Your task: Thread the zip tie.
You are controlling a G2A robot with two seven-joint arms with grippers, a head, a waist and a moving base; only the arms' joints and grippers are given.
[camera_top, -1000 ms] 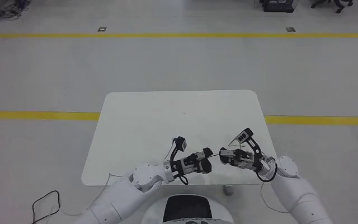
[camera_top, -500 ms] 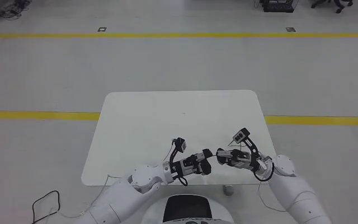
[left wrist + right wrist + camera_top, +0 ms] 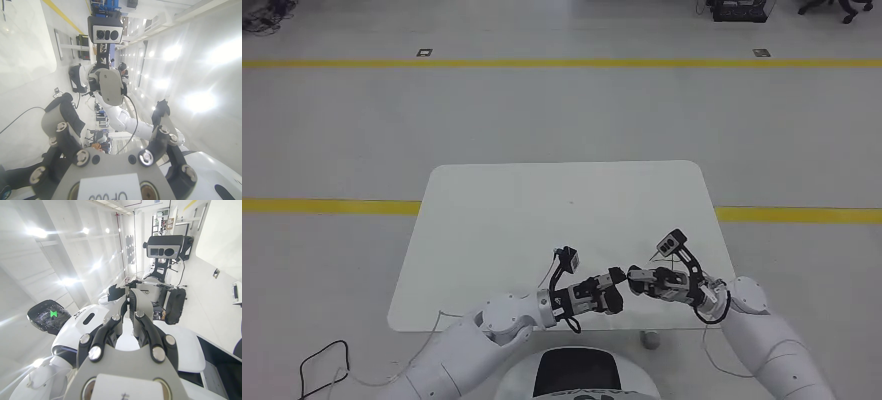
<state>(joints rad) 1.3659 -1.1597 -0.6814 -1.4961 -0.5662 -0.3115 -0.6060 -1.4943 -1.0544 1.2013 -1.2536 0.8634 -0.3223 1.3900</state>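
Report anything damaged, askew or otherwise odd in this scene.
On the left tool, the black pad of one finger looks ragged and torn at its tip, unlike the smoother pad of the other finger. Nothing else stands out.

left gripper (image 3: 619, 287) beside right gripper (image 3: 633, 278), (above table (image 3: 542, 210))

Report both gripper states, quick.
Left gripper: open, fingers wide apart.
Right gripper: shut; whether it pinches the zip tie cannot be told.
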